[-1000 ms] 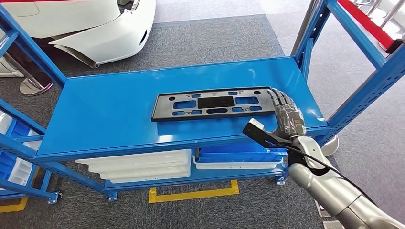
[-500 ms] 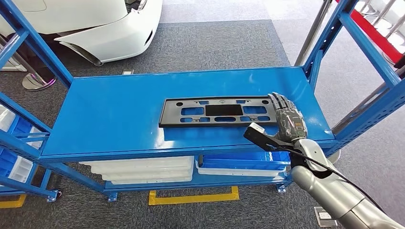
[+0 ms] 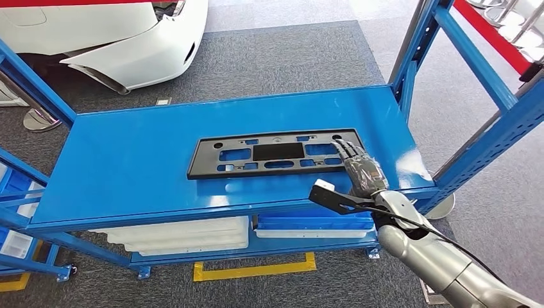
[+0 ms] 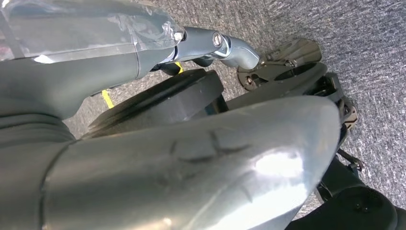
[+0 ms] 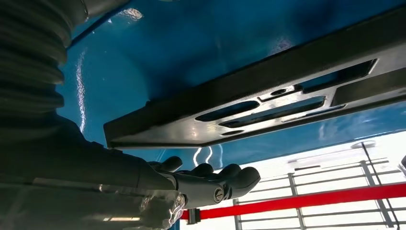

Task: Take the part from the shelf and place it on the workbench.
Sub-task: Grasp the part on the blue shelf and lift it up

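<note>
Part (image 3: 276,154) lies flat mid-shelf (image 3: 128,160), its right end toward the shelf's right edge. Your right hand (image 3: 359,168) reaches that end with fingers extended and apart, clamped on nothing. Not yet gripped or lifted; pickup and transfer to workbench remain.

Head cam: high, looking down on blue shelf (image 3: 128,160). R wrist cam: close, low over same shelf. L wrist cam: faces floor.
</note>
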`<action>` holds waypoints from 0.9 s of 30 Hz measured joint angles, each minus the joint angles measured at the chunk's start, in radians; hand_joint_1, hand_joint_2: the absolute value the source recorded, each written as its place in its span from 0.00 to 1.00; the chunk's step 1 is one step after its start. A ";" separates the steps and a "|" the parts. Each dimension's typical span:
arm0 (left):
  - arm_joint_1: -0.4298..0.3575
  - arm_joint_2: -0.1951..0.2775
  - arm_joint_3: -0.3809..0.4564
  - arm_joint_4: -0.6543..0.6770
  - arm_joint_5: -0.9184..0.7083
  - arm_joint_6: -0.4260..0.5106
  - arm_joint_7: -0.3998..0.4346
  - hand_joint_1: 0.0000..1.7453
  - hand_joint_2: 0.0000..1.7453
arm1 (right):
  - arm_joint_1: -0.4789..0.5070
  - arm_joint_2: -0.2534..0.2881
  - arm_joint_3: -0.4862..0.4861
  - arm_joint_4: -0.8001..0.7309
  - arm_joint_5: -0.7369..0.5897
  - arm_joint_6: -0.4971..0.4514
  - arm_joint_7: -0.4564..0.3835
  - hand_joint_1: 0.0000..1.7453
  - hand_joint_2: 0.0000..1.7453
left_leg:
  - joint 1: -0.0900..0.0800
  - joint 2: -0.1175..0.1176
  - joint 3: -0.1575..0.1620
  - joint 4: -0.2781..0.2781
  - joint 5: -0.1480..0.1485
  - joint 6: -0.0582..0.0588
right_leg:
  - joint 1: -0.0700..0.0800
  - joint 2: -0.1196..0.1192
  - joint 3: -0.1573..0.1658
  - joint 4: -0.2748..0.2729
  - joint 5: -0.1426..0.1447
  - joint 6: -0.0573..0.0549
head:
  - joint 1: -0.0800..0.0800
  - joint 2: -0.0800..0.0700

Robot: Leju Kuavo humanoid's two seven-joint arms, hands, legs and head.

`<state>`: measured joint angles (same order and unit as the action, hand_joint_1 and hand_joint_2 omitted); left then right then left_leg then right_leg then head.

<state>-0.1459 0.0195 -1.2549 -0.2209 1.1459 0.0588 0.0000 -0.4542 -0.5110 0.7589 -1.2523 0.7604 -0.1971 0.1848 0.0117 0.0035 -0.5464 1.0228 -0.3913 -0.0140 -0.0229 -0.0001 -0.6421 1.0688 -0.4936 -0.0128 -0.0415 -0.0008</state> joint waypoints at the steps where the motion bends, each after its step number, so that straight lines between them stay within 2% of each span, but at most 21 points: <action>1: 0.000 0.000 0.000 0.000 -0.002 0.000 0.000 0.00 0.00 | 0.000 0.001 0.003 0.002 -0.005 -0.002 -0.001 0.00 1.00 | 0.001 0.000 0.001 -0.001 0.000 -0.001 | 0.001 0.000 0.001 0.000 0.000 -0.001 | -0.002 0.000; 3: -0.001 0.000 0.000 0.000 -0.005 0.001 -0.001 0.00 0.00 | 0.000 0.002 0.010 0.009 -0.012 -0.004 -0.004 0.00 1.00 | 0.001 0.000 0.001 -0.002 0.000 -0.005 | 0.003 0.000 0.002 0.000 -0.001 -0.003 | -0.004 0.000; 7: -0.003 0.000 -0.002 0.000 -0.008 0.004 -0.001 0.00 0.00 | 0.000 0.005 0.024 0.025 -0.012 -0.001 -0.014 0.00 1.00 | 0.002 0.000 0.003 -0.004 -0.001 -0.030 | 0.007 0.000 0.004 0.000 -0.002 -0.005 | -0.002 0.000; 15: -0.005 0.000 -0.009 0.000 -0.013 0.004 -0.001 0.00 0.00 | -0.013 0.014 0.053 0.054 0.017 0.025 -0.012 0.00 1.00 | 0.001 0.000 0.003 -0.002 -0.001 -0.032 | 0.006 -0.001 0.008 -0.003 0.000 -0.007 | 0.004 0.000; 19: -0.007 0.000 -0.015 0.000 -0.014 0.004 -0.003 0.00 0.00 | -0.034 0.019 0.065 0.092 0.044 0.014 0.003 1.00 1.00 | 0.001 0.001 0.005 -0.002 -0.001 -0.031 | 0.006 0.000 0.011 -0.006 0.001 -0.006 | 0.006 0.000; 27: -0.010 0.000 -0.018 0.000 -0.012 0.009 -0.005 0.00 0.00 | -0.056 0.033 0.083 0.164 0.109 -0.003 0.085 1.00 1.00 | 0.001 0.002 0.008 -0.002 -0.003 -0.029 | 0.006 0.001 0.019 -0.010 0.004 -0.006 | 0.005 0.000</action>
<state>-0.1559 0.0195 -1.2730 -0.2209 1.1335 0.0682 -0.0053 -0.5105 -0.4779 0.8416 -1.0883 0.8692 -0.1997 0.2699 0.0125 0.0059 -0.5385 1.0207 -0.3941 -0.0428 -0.0170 0.0007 -0.6233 1.0583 -0.4895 -0.0185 -0.0369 -0.0005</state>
